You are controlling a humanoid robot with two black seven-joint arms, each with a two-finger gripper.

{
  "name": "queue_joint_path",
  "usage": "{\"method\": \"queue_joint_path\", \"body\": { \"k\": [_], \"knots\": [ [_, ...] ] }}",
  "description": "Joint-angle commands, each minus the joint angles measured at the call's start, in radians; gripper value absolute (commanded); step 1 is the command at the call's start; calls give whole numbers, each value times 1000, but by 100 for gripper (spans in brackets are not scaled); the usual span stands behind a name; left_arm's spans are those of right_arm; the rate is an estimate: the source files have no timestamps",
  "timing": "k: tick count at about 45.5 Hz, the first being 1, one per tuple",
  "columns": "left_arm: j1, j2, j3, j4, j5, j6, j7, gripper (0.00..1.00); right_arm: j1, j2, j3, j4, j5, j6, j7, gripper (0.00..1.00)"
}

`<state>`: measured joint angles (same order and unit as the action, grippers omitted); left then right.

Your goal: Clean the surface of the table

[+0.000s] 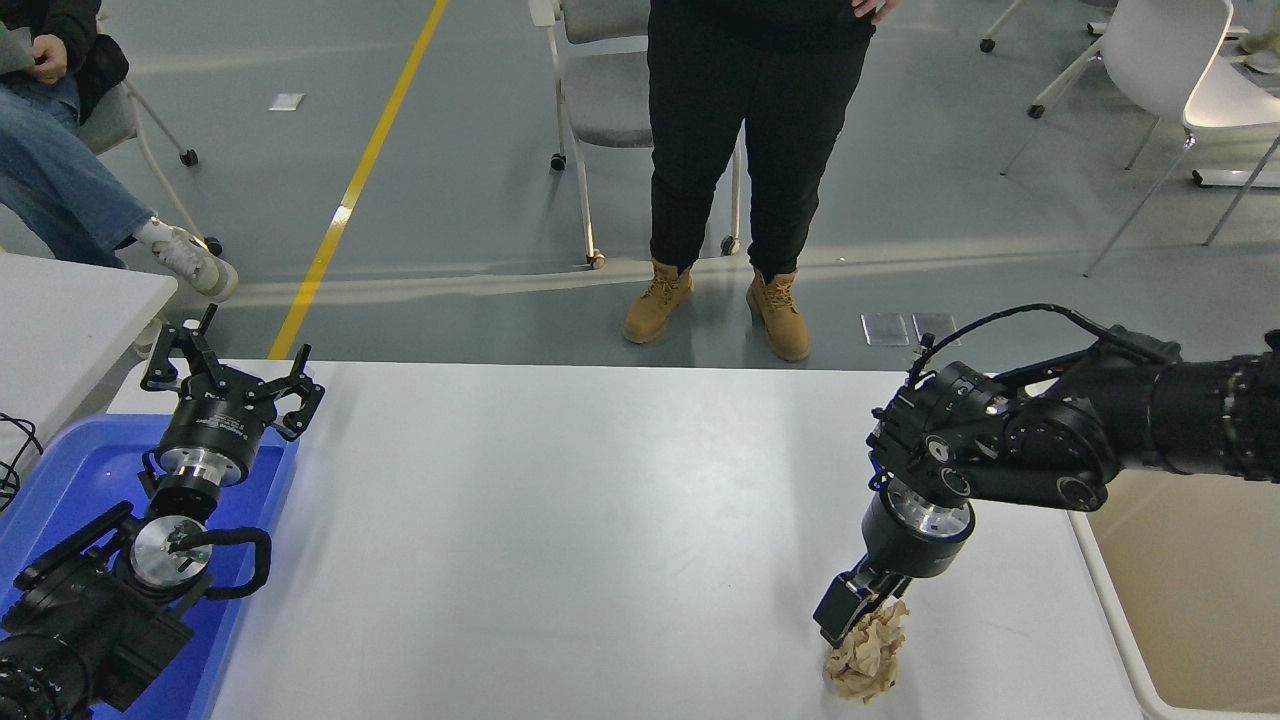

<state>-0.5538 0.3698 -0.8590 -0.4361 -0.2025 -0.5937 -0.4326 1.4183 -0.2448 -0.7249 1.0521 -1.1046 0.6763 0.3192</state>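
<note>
The table surface [600, 520] is a wide matte white top. A crumpled tan paper wad [868, 662] lies on it near the front right. My right gripper [850, 625] points down and reaches the top left of the wad, touching or nearly touching it; its lower end is partly hidden against the paper. My left gripper [232, 378] is parked at the lower left above a blue tray [60, 470], open and empty.
A beige plastic tub [1180, 600] stands off the table's right edge. A smaller white table [70, 310] is at the left. A person in black trousers and tan boots [750, 180] stands at the far side. Another person [50, 150] sits at the upper left. Chairs stand behind.
</note>
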Motion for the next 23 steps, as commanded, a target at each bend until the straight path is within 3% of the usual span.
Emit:
{"method": "queue_joint_path", "body": {
  "k": [1, 23],
  "knots": [
    [0, 0, 0, -1, 0, 0, 0, 100, -28, -24, 6, -9, 0, -7, 0, 98],
    [0, 0, 0, -1, 0, 0, 0, 100, -134, -79, 6, -60, 5, -115, 0, 98]
  ]
}}
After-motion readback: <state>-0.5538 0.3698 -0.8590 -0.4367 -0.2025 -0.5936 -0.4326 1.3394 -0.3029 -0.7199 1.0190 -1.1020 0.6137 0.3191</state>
